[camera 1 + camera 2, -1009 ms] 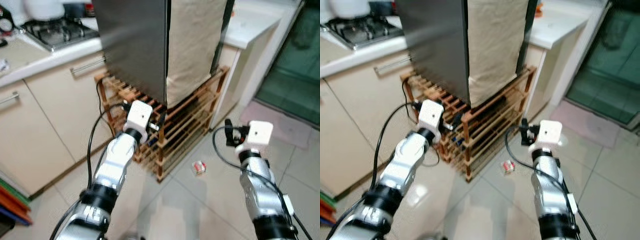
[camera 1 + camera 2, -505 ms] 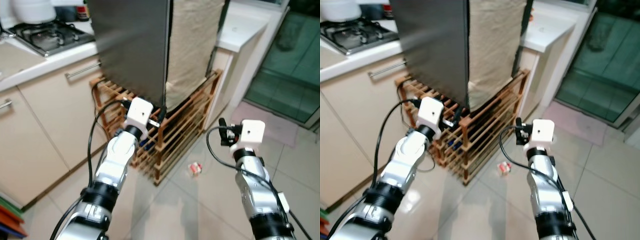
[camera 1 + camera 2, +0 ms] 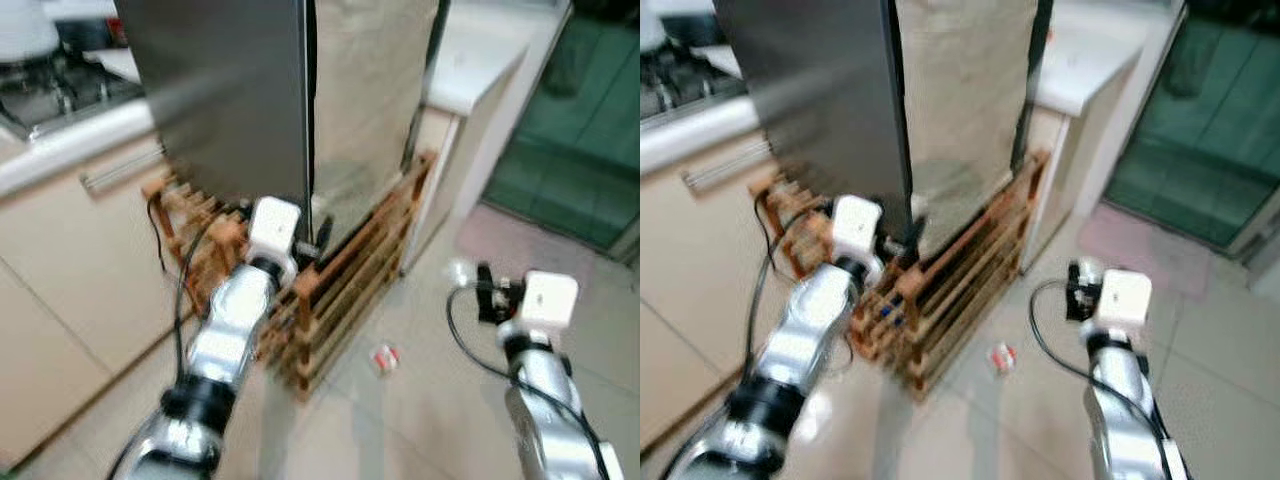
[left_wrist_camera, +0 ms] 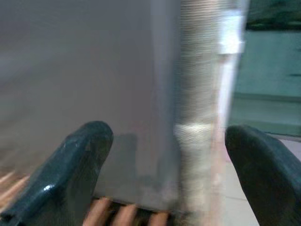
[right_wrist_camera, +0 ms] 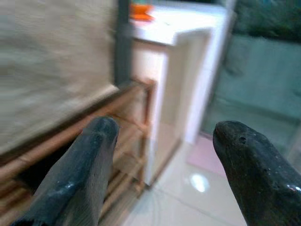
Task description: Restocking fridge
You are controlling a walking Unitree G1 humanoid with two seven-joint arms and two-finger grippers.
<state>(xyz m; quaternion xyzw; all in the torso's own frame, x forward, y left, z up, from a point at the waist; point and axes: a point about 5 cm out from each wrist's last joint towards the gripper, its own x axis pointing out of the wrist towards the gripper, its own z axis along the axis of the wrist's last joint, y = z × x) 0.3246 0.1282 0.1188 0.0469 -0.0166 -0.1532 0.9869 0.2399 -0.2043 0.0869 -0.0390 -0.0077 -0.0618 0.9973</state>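
A tall grey steel fridge (image 3: 230, 90) stands on a slatted wooden rack (image 3: 345, 265), with a beige cloth (image 3: 370, 90) hanging down its side. My left gripper (image 3: 316, 240) is raised close to the fridge's lower corner, just above the rack. Its wrist view has both fingers (image 4: 75, 174) spread open on either side of the steel face (image 4: 84, 70) and the cloth edge (image 4: 197, 94), holding nothing. My right gripper (image 3: 487, 298) hovers over the floor to the right of the rack. It is open and empty, facing the rack's end (image 5: 70, 136).
A small red and white packet (image 3: 384, 357) lies on the tiled floor between my arms. Cream cabinets with a hob (image 3: 60, 90) run along the left. A white counter (image 3: 480, 70) stands behind the rack, and a green glass door (image 3: 580, 120) is at the right.
The camera has moved and the picture is now blurred. The fridge corner sits closer to my left gripper, and my right arm shows farther right. Both grippers stay open.
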